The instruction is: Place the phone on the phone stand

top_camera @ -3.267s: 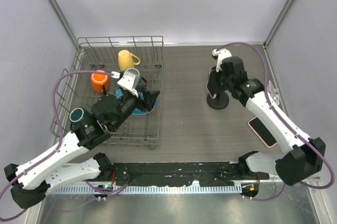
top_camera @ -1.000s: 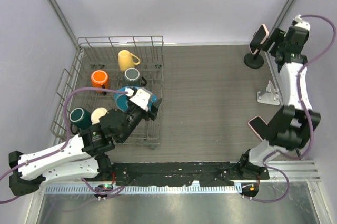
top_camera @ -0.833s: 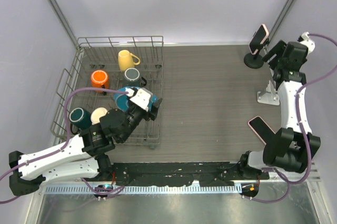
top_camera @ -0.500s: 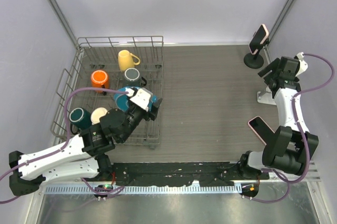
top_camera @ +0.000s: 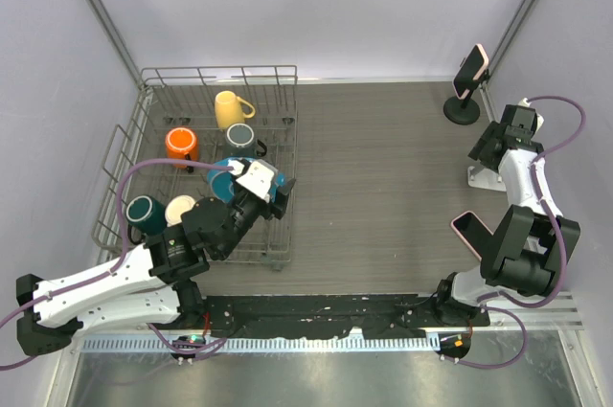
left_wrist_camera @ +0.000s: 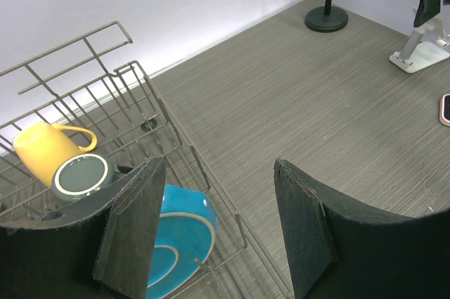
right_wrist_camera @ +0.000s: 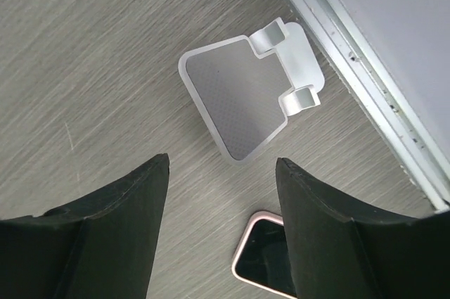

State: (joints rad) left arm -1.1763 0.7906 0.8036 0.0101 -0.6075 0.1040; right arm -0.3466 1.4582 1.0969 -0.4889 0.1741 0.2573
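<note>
Phone [top_camera: 473, 67] up in clamp of black phone stand [top_camera: 462, 110], far right corner of surface [top_camera: 383, 158]. Second phone [top_camera: 476, 237] flat by right arm. Left fingers [left_wrist_camera: 133, 228] apart, empty. Right fingers [right_wrist_camera: 119, 221] apart, empty, over silver stand [right_wrist_camera: 242, 98]. Probably light, stiff, slippery, glass breakable; best pinched on long edges, mid-way.

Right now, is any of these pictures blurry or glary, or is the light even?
Top view: soft, even light, faint shadows, a mild sheen on the metal sheet at the near edge. Left wrist view: yellow mug sharp, the close fingers dark and featureless. Right wrist view: silver stand crisp, fingers dark, slightly soft-edged.
</note>
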